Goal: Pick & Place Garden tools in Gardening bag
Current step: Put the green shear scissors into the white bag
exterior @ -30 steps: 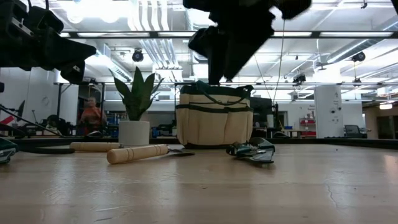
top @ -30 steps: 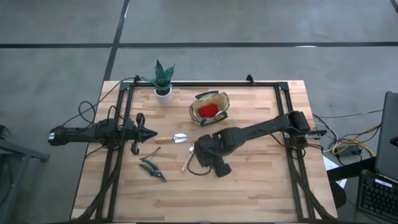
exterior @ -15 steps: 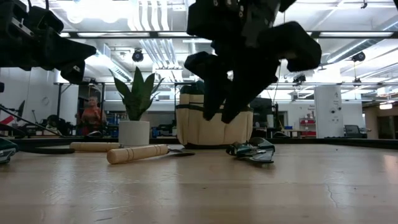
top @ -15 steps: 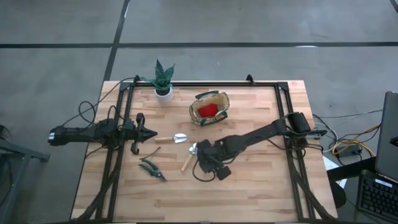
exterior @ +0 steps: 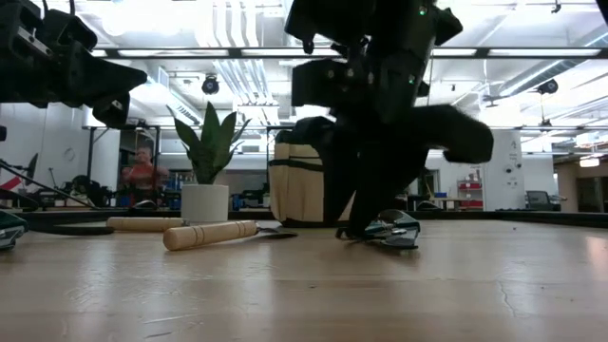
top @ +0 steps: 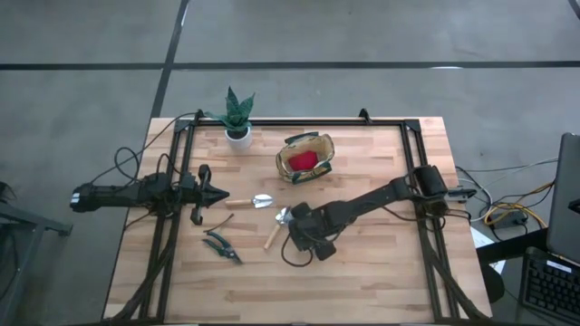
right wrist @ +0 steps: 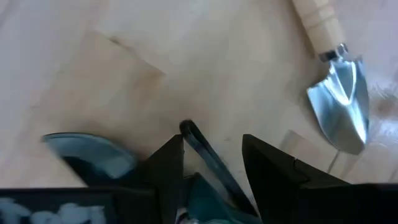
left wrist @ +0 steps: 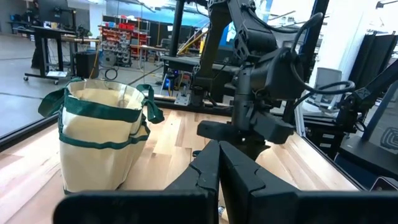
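My right gripper (top: 294, 241) is open and low over the table's middle, and it also shows in the low view (exterior: 366, 226). Its fingers stand on either side of the thin dark handle (right wrist: 200, 148) of a pruning shears (exterior: 388, 231); I see no touch. A second shears (top: 222, 246) lies to the left. One trowel (top: 275, 228) lies beside the gripper and shows in the right wrist view (right wrist: 339, 102). Another trowel (top: 254, 201) lies farther left. The tan bag (top: 305, 156) stands upright at the far middle, with the red item (top: 302, 160) inside. My left gripper (top: 220, 193) is shut and empty at the left.
A green plant in a white pot (top: 237, 119) stands at the far left of the table. A dark metal frame (top: 299, 120) runs along the table's edges. Bare wood lies near the front edge and to the right of the right arm.
My right gripper has come down from well above the table to just over the tabletop, moving a little toward the near edge and tipping its fingers down over the shears. The shears, trowels and bag have stayed in place.
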